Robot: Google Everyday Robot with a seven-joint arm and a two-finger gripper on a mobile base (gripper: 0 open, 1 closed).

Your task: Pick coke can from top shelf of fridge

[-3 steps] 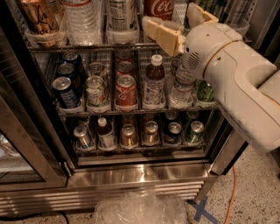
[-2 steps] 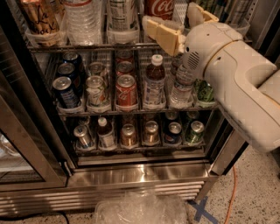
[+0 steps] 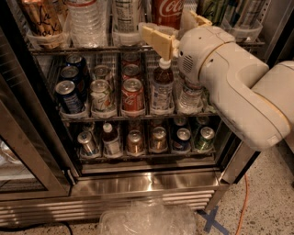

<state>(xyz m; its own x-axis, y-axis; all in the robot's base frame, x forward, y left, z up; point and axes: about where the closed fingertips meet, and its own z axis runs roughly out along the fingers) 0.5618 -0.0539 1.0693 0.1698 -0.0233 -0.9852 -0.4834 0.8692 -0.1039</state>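
The coke can, red with white script, stands on the top shelf of the fridge, and its top is cut off by the frame's upper edge. My gripper is open just in front of the can's lower part. One tan finger sits at the can's lower left and the other finger to its right. The bulky white arm covers the right side of the shelves.
Clear water bottles and a tan drink stand left of the coke can on the top shelf. The middle shelf holds a red can, dark blue cans and bottles. The glass door at left is shut. Crumpled plastic lies on the floor.
The gripper and arm have shifted slightly to the left across the front of the coke can. The cans and bottles have not moved.
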